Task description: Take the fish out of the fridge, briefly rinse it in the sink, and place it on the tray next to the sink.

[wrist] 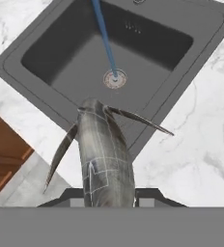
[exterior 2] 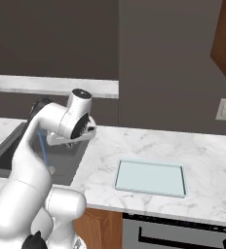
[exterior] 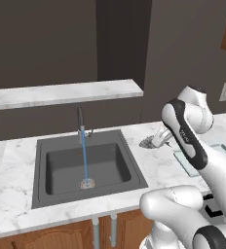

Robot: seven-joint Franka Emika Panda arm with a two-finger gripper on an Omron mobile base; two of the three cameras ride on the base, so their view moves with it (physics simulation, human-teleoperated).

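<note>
Hand view shows the fish (wrist: 105,154) clamped between the two dark fingers of the gripper (wrist: 109,195), its grey body rising from them with thin fins fanning out to either side and its far end over the near rim of the sink (wrist: 147,103). A thin blue stream of water (wrist: 104,38) falls to the round drain (wrist: 114,78) in the dark grey square basin; the fish is clear of that stream, above the basin's edge and the white marble counter (wrist: 201,154). In the left base view the fish (exterior: 154,141) hangs just right of the sink (exterior: 42,194), and the arm's white forearm covers part of the gripper and part of the tray (exterior: 185,163). The slim dark faucet (exterior: 80,121) stands upright at the basin's back edge. In the right base view the tray (exterior 2: 151,177) lies flat on the counter, well apart from the sink; it is thin, rectangular, pale blue-green and translucent. A white wall outlet (exterior 2: 225,109) sits on the dark wall behind it. The arm hides most of the sink there.
</note>
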